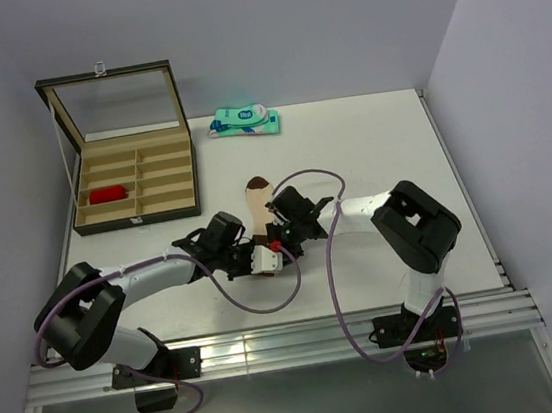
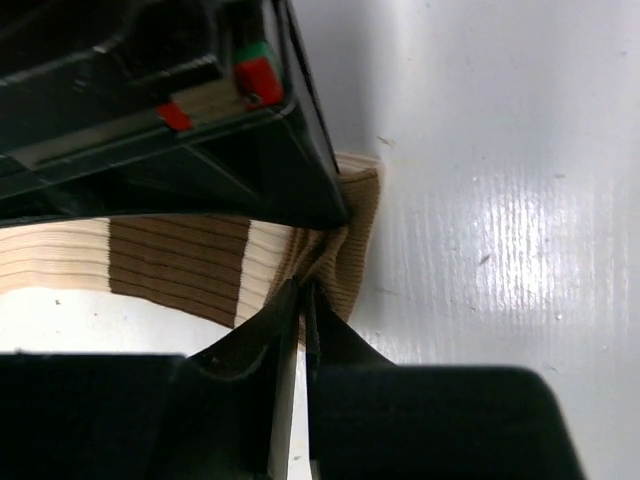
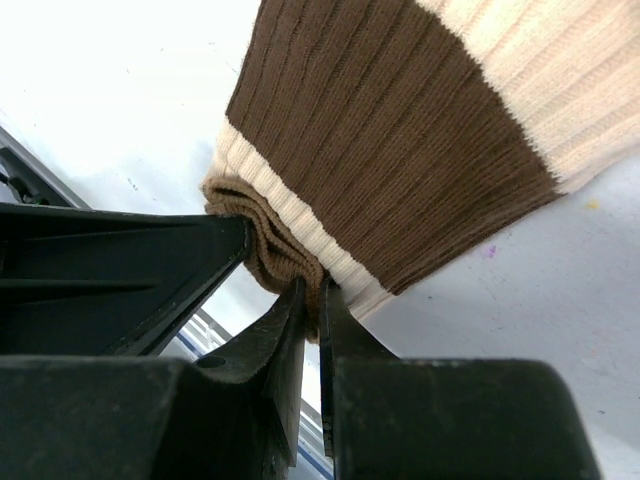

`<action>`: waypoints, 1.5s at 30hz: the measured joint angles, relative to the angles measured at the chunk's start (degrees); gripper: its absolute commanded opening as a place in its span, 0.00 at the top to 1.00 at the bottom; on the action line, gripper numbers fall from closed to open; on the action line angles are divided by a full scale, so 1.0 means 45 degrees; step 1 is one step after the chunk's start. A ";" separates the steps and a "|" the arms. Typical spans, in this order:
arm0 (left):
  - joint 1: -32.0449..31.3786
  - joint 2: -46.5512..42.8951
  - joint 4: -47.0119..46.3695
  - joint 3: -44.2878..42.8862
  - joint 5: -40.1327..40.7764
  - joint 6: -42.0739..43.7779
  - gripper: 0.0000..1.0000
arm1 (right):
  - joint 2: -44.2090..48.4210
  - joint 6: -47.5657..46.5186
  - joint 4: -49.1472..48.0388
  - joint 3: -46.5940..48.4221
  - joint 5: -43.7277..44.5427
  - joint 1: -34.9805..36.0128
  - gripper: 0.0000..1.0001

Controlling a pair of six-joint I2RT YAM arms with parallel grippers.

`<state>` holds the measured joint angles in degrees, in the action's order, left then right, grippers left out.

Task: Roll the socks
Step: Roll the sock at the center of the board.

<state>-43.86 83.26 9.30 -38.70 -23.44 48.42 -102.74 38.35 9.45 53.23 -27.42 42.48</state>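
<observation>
No lettering could be read; a blue mark on the teal-and-white packet (image 1: 244, 121), far back on the bench (image 1: 380, 153), was too small to decipher.

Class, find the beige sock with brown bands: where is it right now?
In the top view the beige sock lies mid-table, its brown toe pointing toward the teal packet; the left gripper and right gripper pinch its near cuff end.

Box (image 1: 133, 189) sits far-left on table (image 1: 380, 153), dark outside, tan dividers inside. Lid (image 1: 115, 105) stands open, clear pane, small clasp (image 1: 98, 66) on top edge. Teal-and-white packet (image 1: 244, 122) lies flat at far edge, right of box, apart from it. Metal rail (image 1: 273, 346) runs along near edge. Pale walls (image 1: 284, 24) all round.
</observation>
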 measured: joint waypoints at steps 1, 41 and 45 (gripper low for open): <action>0.0000 0.0010 0.0073 0.0000 -0.0010 0.0044 0.87 | 0.0000 0.0005 0.0010 0.0005 0.0015 0.0000 0.98; 0.1855 0.4333 0.7499 -0.4609 -0.4430 0.2021 1.00 | 0.5921 -0.2113 -0.3915 -0.4901 1.1657 0.7164 0.59; 0.2050 0.4988 0.8534 -0.5115 -0.4964 0.2293 1.00 | 0.4595 -0.2909 -0.3929 -0.4133 1.2284 0.7664 0.60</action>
<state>-34.63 105.71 47.70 -61.71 -45.78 58.74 -82.06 25.26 -8.23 34.63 27.86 76.97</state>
